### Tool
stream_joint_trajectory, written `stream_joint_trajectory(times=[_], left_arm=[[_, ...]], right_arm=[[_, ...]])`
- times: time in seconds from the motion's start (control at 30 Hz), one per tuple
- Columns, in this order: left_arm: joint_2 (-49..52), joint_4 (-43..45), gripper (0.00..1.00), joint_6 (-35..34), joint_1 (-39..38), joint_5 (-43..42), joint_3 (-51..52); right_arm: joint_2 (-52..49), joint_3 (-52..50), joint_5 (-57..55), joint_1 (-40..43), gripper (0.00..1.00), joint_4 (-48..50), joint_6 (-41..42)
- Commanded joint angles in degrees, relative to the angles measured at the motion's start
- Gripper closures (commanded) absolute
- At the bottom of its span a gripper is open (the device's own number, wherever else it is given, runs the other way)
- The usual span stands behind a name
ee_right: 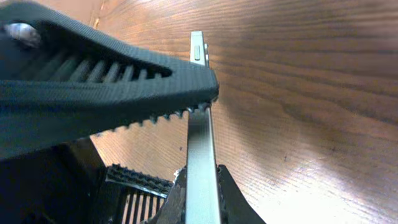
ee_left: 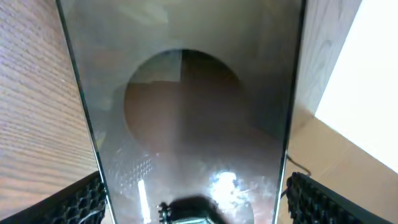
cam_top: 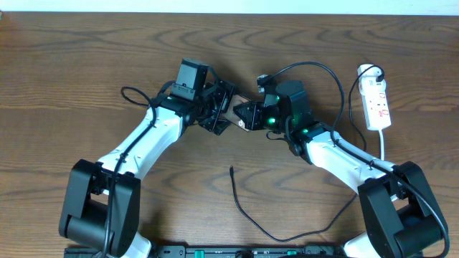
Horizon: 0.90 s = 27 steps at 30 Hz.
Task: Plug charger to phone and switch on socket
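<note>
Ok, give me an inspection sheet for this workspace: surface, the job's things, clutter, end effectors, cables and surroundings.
Surface: wooden table, dark grain, no spills seen.
Job's things: phone held by the right arm; charger loose on the table, its plug tip not in the phone; socket at the right, switch state too small to tell.
Clutter: nothing seen.
End effectors: left end effector open around the phone; right end effector shut on the phone.
Cables: charger curves along the table's front; black arm cable arcs above the right arm.
Surroundings: pale strip beyond the table's far edge; nothing else seen.
</note>
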<state>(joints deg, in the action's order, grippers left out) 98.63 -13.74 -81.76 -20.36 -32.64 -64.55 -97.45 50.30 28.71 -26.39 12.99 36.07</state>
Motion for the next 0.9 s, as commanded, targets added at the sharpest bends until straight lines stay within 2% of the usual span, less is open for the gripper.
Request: stream_joint_trajectory(times=[0.0,0.27,0.4,0.43,0.53,0.63,0.87], left_arm=[[-1.44,0.17,0.08,6.23,0.5,-1.66,-1.31],[-1.46,3.21,0.08,11.45,6.23,-16.37,-1.31],[-1.46,7.21,0.08,14.08,10.12,-25.55,-1.31],[-1.46,8.22,0.08,14.08,10.64,-26.43,-1.31],[-1.46,13.4,0.08,13.9,12.83,-28.74,-1.31],[-1.44,16.17,0.08,11.93,14.27,-28.2,-1.31],[-1.44,26.67,0.07,5.4,16.33,-26.88,-1.31]], right_arm=[[-0.17,0.68,1.64,1.49,0.99,0.42,1.68],[-0.17,0.68,1.62,8.52,0.99,0.39,6.14],[-0.17,0.68,2.69,11.98,0.99,0.52,21.42],[-0.17,0.68,3.1,12.2,0.99,0.61,24.15],[-0.17,0.68,5.14,12.15,0.99,1.97,42.95],[-0.17,0.68,6.32,11.47,0.99,5.27,54.03],[-0.17,0.68,4.94,9.14,0.99,23.1,68.08]])
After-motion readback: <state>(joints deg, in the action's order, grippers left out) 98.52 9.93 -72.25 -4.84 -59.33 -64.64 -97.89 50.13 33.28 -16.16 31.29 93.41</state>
